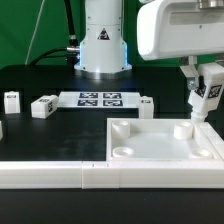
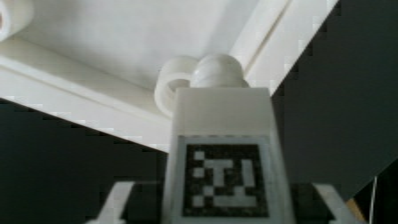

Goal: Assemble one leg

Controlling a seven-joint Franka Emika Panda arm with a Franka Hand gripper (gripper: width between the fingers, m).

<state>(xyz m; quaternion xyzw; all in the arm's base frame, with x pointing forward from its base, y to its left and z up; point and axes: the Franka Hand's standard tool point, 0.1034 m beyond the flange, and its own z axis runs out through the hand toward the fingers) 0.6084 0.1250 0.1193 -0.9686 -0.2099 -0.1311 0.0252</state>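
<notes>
My gripper (image 1: 205, 93) is shut on a leg (image 1: 203, 98), a small white peg-like block with a black-and-white tag. It holds the leg tilted, lower end down, above a right corner of the large white square tabletop panel (image 1: 165, 150) at the exterior view's right. In the wrist view the leg (image 2: 221, 140) runs out from between the fingers (image 2: 125, 203) of the gripper (image 2: 222, 208). Its rounded tip (image 2: 217, 72) is by the round socket (image 2: 175, 88) in the panel's corner. I cannot tell whether the tip touches the socket.
Loose legs lie on the black table at the exterior view's left (image 1: 12, 100), (image 1: 43, 107), and one near the middle (image 1: 147, 105). The marker board (image 1: 100, 98) lies before the robot base. A long white rail (image 1: 50, 175) runs along the front.
</notes>
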